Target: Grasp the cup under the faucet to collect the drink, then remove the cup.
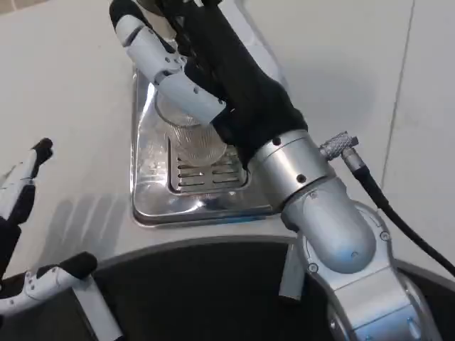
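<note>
A clear ribbed cup (195, 138) stands on the slotted grate of a shiny metal drip tray (153, 202) at the middle of the head view. My right hand (202, 71) reaches in from the lower right and holds its white and black fingers spread well above the cup, hiding the rim. The faucet above is hidden by the hand. My left hand (21, 213) hangs at the far left edge, away from the tray, fingers spread and holding nothing.
The drip tray sits on a white table (64, 85). My silver right forearm (334, 227) crosses the lower right, with a black cable (398, 220) running off it. A dark curved body edge (199, 284) fills the bottom.
</note>
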Robot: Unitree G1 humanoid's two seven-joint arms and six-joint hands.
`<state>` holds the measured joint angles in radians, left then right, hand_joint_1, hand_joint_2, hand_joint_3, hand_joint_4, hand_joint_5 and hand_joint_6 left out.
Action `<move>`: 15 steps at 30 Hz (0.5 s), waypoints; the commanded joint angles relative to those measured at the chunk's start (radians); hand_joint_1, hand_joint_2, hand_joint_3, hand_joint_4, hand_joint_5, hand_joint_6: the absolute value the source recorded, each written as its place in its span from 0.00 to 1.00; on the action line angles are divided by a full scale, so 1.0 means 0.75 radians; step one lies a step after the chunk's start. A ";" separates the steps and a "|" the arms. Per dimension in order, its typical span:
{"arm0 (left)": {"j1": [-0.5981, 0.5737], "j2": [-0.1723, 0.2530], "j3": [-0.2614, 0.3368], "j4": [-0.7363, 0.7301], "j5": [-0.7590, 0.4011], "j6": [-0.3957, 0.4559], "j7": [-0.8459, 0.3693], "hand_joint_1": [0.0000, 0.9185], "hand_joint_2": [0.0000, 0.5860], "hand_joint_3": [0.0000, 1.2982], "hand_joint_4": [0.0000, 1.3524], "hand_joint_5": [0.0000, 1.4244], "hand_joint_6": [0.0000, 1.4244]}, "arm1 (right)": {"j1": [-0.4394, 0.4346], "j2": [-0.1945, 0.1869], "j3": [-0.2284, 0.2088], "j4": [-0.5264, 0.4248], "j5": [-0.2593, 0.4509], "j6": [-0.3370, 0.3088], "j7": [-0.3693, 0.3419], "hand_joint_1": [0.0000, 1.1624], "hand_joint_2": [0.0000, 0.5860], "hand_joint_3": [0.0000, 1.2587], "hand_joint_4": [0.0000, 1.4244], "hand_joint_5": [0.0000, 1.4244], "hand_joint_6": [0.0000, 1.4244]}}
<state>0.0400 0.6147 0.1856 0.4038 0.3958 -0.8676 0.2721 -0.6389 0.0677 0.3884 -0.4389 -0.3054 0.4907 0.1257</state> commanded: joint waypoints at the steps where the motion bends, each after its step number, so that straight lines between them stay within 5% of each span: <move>1: 0.004 -0.007 -0.018 -0.019 0.022 0.042 -0.026 0.00 0.03 0.00 0.00 0.00 0.00 | -0.039 -0.029 0.063 0.007 -0.009 0.039 0.098 0.16 0.89 0.00 0.00 0.00 0.00; 6: -0.039 -0.005 -0.051 -0.028 0.073 0.123 -0.033 0.00 0.03 0.00 0.00 0.00 0.00 | -0.112 -0.085 0.118 -0.004 -0.128 0.133 0.156 0.09 0.85 0.00 0.00 0.00 0.00; 9: -0.087 -0.018 -0.076 -0.001 0.141 0.167 0.018 0.18 0.12 0.00 0.00 0.00 0.00 | -0.189 -0.147 0.188 -0.013 -0.256 0.175 0.223 0.02 0.82 0.00 0.00 0.00 0.00; 11: -0.121 -0.030 -0.091 0.025 0.168 0.193 0.048 0.19 0.11 0.00 0.00 0.00 0.00 | -0.238 -0.184 0.240 -0.018 -0.357 0.191 0.268 0.01 0.82 0.00 0.00 0.00 0.00; 15: -0.174 -0.041 -0.114 0.069 0.195 0.218 0.090 0.14 0.08 0.00 0.00 0.00 0.00 | -0.258 -0.182 0.264 -0.019 -0.439 0.228 0.328 0.01 0.83 0.00 0.00 0.00 0.00</move>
<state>-0.0778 0.5914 0.1135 0.4280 0.5247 -0.7197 0.3099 -0.8170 -0.0813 0.5458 -0.4447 -0.6214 0.6513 0.3177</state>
